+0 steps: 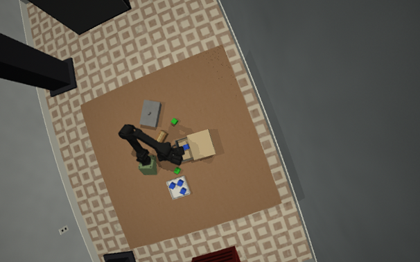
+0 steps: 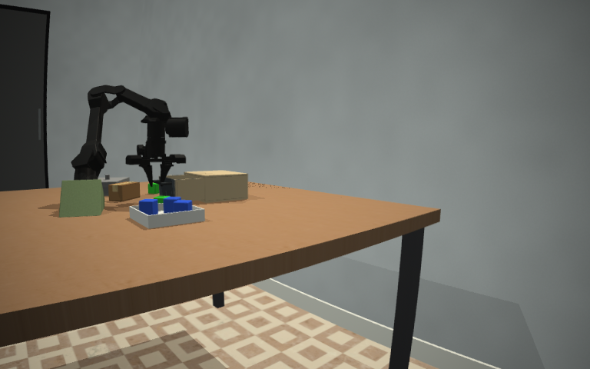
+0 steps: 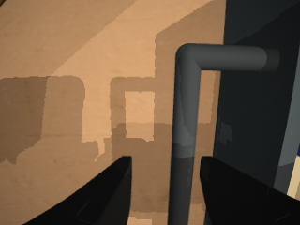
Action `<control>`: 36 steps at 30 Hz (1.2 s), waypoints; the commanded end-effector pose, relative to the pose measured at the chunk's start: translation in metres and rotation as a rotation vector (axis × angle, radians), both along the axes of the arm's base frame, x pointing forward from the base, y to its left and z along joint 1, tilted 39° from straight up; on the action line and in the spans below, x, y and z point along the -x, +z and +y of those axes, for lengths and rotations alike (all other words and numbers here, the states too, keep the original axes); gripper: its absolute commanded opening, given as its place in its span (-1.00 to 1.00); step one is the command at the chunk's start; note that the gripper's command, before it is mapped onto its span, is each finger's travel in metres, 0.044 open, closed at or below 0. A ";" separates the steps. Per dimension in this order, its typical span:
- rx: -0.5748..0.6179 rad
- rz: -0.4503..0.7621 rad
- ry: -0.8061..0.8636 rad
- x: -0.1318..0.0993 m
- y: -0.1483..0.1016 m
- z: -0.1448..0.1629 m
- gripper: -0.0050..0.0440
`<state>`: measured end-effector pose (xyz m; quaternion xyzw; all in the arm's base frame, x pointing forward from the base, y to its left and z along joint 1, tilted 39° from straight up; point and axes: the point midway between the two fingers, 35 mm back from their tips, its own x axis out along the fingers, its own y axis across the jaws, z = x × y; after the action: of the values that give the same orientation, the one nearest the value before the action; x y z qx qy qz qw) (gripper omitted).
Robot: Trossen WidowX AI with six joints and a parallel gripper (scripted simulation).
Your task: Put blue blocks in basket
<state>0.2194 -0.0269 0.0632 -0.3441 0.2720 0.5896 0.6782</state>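
Your arm [image 2: 130, 98] is arching up from its base and bending down at the wrist; your gripper [image 2: 157, 180] is pointing straight down, fingers partly spread, gripping nothing.

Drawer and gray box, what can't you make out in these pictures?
- Drawer inside: in the top view the claw covers part of it; only one blue block shows.
- Gray box: lid shut, contents hidden in every view.
- Wrist view: only the drawer handle and front; the inside is cut off.
- Exterior view: the drawer's inside is hidden by its own walls.
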 end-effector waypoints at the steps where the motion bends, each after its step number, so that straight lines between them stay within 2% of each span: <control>1: 0.009 -0.006 0.000 0.000 0.009 -0.008 -0.19; 34: 0.009 -0.006 0.000 0.012 0.064 -0.051 -0.19; 35: -0.001 0.035 -0.051 0.002 0.067 -0.050 0.36; 36: -0.012 0.075 -0.103 -0.008 0.069 -0.050 0.36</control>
<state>0.2101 -0.0767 0.1268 -0.3332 0.2857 0.5802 0.6860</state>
